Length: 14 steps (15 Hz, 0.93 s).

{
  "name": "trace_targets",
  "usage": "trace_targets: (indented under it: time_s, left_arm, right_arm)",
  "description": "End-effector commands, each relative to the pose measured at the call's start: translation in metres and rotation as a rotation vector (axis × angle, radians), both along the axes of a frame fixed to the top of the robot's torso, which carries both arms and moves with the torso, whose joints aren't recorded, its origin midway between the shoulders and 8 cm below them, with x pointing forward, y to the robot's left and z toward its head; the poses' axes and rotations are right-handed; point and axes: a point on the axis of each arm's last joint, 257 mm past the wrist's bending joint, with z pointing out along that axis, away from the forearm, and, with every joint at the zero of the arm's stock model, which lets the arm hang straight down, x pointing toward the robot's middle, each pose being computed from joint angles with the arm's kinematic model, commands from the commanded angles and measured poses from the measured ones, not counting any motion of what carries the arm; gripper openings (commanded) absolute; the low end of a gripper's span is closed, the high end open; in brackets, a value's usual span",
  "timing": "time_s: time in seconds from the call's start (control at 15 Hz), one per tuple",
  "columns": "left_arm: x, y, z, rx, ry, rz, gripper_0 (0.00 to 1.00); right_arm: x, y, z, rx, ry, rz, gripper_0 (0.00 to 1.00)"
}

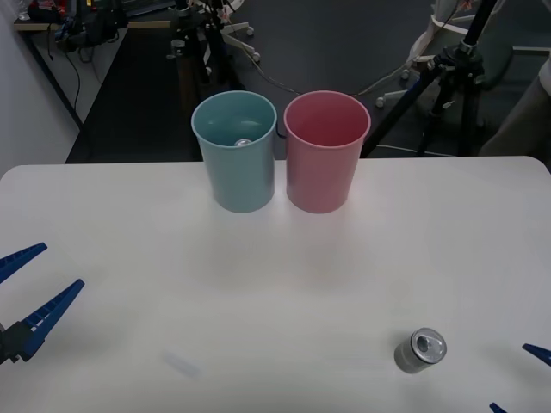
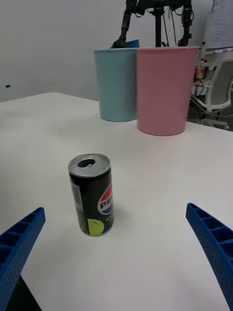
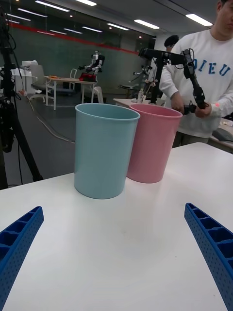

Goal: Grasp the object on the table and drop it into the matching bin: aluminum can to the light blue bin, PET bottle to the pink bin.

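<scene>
Front view: the aluminum can [image 1: 420, 350] stood upright on the white table [image 1: 275, 284], near the right front edge, its silver top facing up. At the far side of the table the light blue bin [image 1: 235, 152] and the pink bin [image 1: 326, 152] stood side by side, blue on the left, pink on the right, their rims almost touching. A small silvery shape lay at the bottom of the light blue bin, possibly another can, though it was too small to tell. The left gripper [image 1: 26, 288] hovered over the near left corner, its blue fingers spread apart and holding nothing. The right gripper [image 1: 515, 380] showed as two blue fingertips at the near right corner, just right of the can and clear of it.

Right wrist view: the can [image 2: 91, 193] stood between the gripper's two blue ribbed fingers [image 2: 211, 243], which were wide apart and touched nothing. Its dark body carried a blue-red logo and a yellow-green spot, and its top was open. Well beyond it stood the light blue bin [image 2: 116, 83] and the pink bin [image 2: 163, 89].

Left wrist view: the left arm's fingers [image 3: 208, 240] were spread wide over bare tabletop. Ahead of them stood the light blue bin [image 3: 103, 150] with the pink bin [image 3: 151, 143] touching or nearly touching its right side.
</scene>
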Motion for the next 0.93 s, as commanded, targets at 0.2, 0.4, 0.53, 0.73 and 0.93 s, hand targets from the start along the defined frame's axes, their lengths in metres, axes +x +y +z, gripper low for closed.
trace_targets:
  time_s: [0.2, 0.4, 0.53, 0.73, 0.93]
  left_arm:
    - [0.0, 0.0, 0.0, 0.0, 0.0, 0.0, 1.0]
    - [0.0, 0.0, 0.0, 0.0, 0.0, 0.0, 1.0]
    - [0.0, 0.0, 0.0, 0.0, 0.0, 0.0, 1.0]
    - [0.0, 0.0, 0.0, 0.0, 0.0, 0.0, 1.0]
    - [0.0, 0.0, 0.0, 0.0, 0.0, 0.0, 1.0]
  right_arm:
    - [-0.013, 0.004, -0.028, -0.059, 0.003, 0.019, 1.0]
    - [-0.014, 0.017, -0.035, -0.047, 0.012, 0.049, 1.0]
    - [-0.011, 0.028, -0.038, -0.037, 0.011, 0.069, 1.0]
    - [-0.003, 0.037, -0.045, -0.035, 0.011, 0.063, 1.0]
    - [0.011, 0.045, -0.048, -0.039, -0.004, 0.048, 1.0]
